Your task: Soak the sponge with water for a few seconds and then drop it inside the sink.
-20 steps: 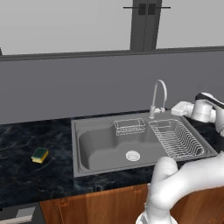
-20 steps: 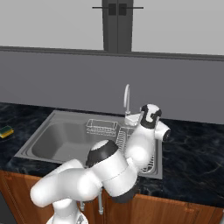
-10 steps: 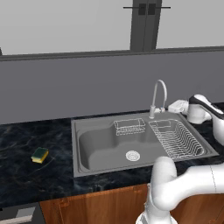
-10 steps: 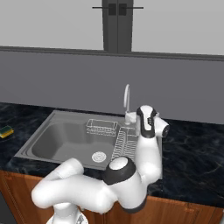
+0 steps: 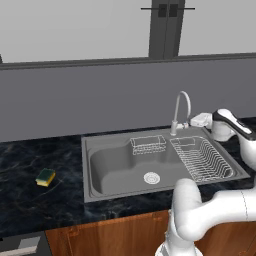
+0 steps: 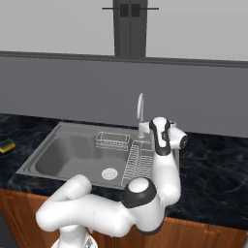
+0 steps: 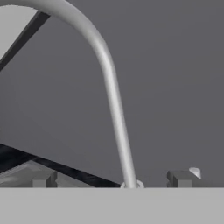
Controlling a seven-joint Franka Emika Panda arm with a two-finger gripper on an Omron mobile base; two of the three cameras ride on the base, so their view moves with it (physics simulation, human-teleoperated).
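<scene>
The sponge (image 5: pixel 46 177) lies flat on the dark counter (image 5: pixel 30 200), well to the left of the sink (image 5: pixel 115 170), green side up; it also shows at the far left edge from the right base camera (image 6: pixel 7 145); the gripper (image 5: pixel 201 120) is at the far right of the sink, just beside the base of the tap (image 5: pixel 181 111), its jaws released wide and holding nothing; the hand camera looks closely at the tap's curved pipe (image 7: pixel 111 92); a wire rack (image 5: pixel 202 159) fills the sink's right part; the drain (image 5: pixel 151 177) sits in the bare basin.

The basin (image 5: pixel 120 170) is left open from above; the far right is blocked by faucet (image 5: pixel 181 107) and rack (image 5: pixel 202 159).
</scene>
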